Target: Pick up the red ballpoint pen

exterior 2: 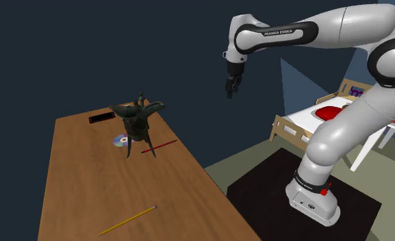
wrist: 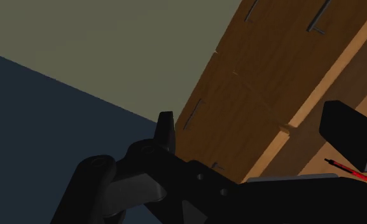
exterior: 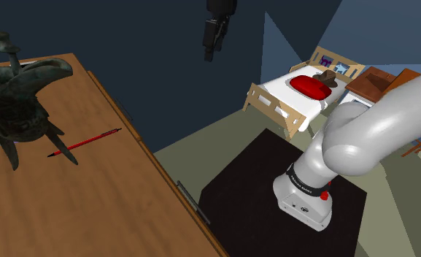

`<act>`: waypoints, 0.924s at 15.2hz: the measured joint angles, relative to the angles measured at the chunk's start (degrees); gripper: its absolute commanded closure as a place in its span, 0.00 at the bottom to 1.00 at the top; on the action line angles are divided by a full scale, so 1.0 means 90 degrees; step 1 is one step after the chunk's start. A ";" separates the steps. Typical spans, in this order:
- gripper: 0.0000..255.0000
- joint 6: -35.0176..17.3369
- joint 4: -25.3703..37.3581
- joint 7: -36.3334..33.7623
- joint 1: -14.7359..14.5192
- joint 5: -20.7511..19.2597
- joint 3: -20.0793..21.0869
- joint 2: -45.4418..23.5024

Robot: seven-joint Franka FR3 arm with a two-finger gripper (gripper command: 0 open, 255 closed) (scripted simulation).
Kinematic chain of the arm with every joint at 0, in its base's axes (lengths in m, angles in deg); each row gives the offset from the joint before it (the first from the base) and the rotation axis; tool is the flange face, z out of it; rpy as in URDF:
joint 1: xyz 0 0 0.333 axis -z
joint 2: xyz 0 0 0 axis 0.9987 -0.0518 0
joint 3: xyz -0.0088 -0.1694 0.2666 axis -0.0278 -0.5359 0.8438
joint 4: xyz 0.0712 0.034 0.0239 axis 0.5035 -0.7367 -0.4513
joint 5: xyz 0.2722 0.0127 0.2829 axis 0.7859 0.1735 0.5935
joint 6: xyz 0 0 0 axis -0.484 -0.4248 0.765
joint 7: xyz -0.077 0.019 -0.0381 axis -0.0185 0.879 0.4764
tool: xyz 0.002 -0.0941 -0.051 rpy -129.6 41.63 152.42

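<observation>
Brown wood makes the long surface (exterior: 92, 212), and the white arm (exterior 2: 339, 130) bends high beside it, so the gripper (exterior 2: 229, 93) hangs out past its edge, well apart from everything, probably ahead of any approach. The dark green tripod vessel (exterior: 19, 95) stands at the far end; the red ballpoint pen (exterior: 85, 143) lies flat just beside its legs. The wrist view shows the fingers (wrist: 166, 127) spread apart, empty; the second exterior view adds a yellow pencil (exterior 2: 127, 220) nearer.

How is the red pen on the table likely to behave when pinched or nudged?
The red pen is thin and straight, so probably stiff and light. It lies flat on the wooden table, so a nudge could roll it. A leg of the dark vessel stands close and might get bumped.
</observation>
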 measured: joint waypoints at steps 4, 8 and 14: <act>0.00 -0.0389 0.0416 0.0603 -0.0240 -0.0028 0.0123 -0.0845; 0.00 -0.0669 0.0837 0.1155 -0.0471 -0.0076 0.0294 -0.1588; 0.00 -0.1060 0.1531 0.1894 -0.0808 -0.0231 0.0610 -0.2737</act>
